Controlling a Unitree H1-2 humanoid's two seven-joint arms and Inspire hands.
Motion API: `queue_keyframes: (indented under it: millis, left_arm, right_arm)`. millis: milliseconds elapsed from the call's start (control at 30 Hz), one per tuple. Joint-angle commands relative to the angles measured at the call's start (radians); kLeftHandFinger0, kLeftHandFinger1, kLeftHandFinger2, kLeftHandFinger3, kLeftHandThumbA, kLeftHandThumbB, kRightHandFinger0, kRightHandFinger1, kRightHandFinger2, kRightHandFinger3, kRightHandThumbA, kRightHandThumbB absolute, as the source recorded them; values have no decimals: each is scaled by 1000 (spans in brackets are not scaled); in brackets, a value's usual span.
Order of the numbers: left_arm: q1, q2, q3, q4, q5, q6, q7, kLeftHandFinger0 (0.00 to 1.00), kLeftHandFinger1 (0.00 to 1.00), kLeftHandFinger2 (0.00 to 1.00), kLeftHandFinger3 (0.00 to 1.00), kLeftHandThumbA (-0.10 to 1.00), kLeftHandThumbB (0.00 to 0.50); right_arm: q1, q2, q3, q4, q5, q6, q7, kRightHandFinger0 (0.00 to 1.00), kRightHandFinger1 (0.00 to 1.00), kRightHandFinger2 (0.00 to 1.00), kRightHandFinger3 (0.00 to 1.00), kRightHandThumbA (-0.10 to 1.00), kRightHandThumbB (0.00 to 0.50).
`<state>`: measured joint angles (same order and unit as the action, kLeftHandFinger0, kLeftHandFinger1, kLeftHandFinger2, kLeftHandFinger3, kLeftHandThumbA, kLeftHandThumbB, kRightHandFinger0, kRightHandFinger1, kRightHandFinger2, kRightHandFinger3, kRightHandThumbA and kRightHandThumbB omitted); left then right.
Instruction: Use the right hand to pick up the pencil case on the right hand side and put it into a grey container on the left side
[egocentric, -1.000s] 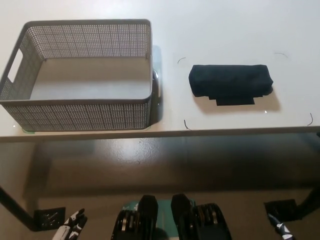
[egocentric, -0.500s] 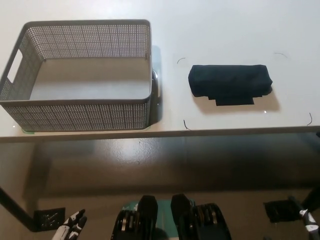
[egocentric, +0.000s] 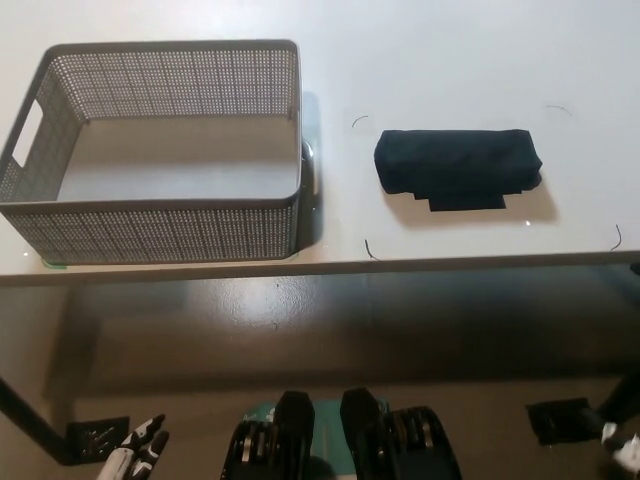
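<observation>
The black pencil case (egocentric: 458, 167) lies flat on the right part of the white table (egocentric: 450, 60), with a small flap sticking out along its near side. To its left stands the grey mesh container (egocentric: 160, 232), with nothing inside. My white left hand (egocentric: 140, 450) rests low at the bottom left, below the table edge, fingers apart and holding nothing. Only a sliver of my black right hand (egocentric: 622, 443) shows at the bottom right corner, far below the pencil case.
The table's front edge (egocentric: 320, 268) runs across the middle of the picture, with floor below it. A gap of bare table separates the container from the pencil case. Thin dark marks (egocentric: 369, 250) ring the pencil case's area.
My right hand has slid from the bottom edge out to the right edge of the picture and slightly up. The left hand barely moved. Pencil case and container have not moved.
</observation>
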<state>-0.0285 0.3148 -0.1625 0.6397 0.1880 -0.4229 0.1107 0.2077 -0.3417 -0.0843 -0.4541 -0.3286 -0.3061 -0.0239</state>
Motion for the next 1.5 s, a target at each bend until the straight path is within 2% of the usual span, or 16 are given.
queue_keyframes:
  millis: [0,167,233,300,333,367,433,467,567,700,767,967,1033,1100,1333,1467]
  left_arm:
    - [7,27,-6,-26,-10,-47,24,1000,1000,1000,947,1000,500]
    - [13,24,-5,-29,-13,-47,18,1000,1000,1000,955,1000,500]
    - [16,25,-9,-30,-8,-47,25,1000,1000,1000,946,1000,500]
    - [20,24,-9,-33,-11,-47,22,1000,1000,1000,945,1000,500]
    - [23,24,-8,-36,-13,-47,20,1000,1000,1000,946,1000,500]
    - [23,27,-10,-36,-13,-47,19,1000,1000,1000,954,1000,500]
    - [24,27,-11,-35,-12,-47,21,1000,1000,1000,954,1000,500]
    - [24,26,-10,-35,-17,-47,19,1000,1000,1000,947,1000,500]
    - [22,23,-11,-31,-23,-47,19,1000,1000,1000,944,1000,500]
    - [22,22,-11,-28,-33,-47,13,1000,1000,1000,941,1000,500]
    - [22,22,-11,-28,-36,-47,12,1000,1000,1000,941,1000,500]
    - [28,17,-22,-14,-32,-47,22,1000,1000,1000,926,1000,500]
    - [30,15,-24,-13,-37,-47,20,1000,1000,1000,923,1000,500]
    - [29,14,-32,-11,-29,-47,29,1000,1000,1000,917,1000,500]
    - [40,17,-48,-20,-32,-47,32,1000,1000,1000,919,1000,500]
    - [45,17,-55,-28,-30,-47,35,1000,1000,1000,880,1000,500]
  right_arm:
    - [-103,-55,-20,-34,-33,87,67,1000,1000,1000,1000,843,298]
    - [-243,-113,-10,-11,-25,153,124,1000,1000,1000,1000,923,323]
    - [-321,-129,3,0,-23,213,161,1000,1000,1000,1000,919,357]
    - [-384,-149,21,15,-19,246,196,1000,1000,1000,1000,858,415]
    - [-397,-153,25,18,-17,252,204,1000,1000,1000,1000,771,399]
    - [-449,-164,43,33,-44,279,228,1000,1000,1000,1000,718,470]
    - [-499,-172,64,42,-78,321,256,1000,1000,1000,1000,684,486]
    - [-553,-179,91,51,-98,379,295,1000,1000,1000,1000,678,495]
    - [-664,-190,144,139,-137,415,339,1000,1000,1000,1000,733,489]
    - [-776,-202,196,263,-147,427,370,1000,1000,1000,1000,700,500]
    - [-825,-208,227,311,-165,443,392,1000,1000,1000,1000,724,500]
    - [-962,-213,332,485,-194,454,464,1000,1000,1000,1000,703,500]
    - [-991,-211,356,529,-202,453,473,1000,1000,1000,1000,700,500]
    - [-1036,-210,396,592,-235,460,487,1000,1000,1000,1000,753,500]
    - [-1121,-193,463,726,-254,475,520,1000,1000,1000,1000,778,500]
    - [-1154,-189,486,766,-264,499,547,1000,1000,1000,1000,787,500]
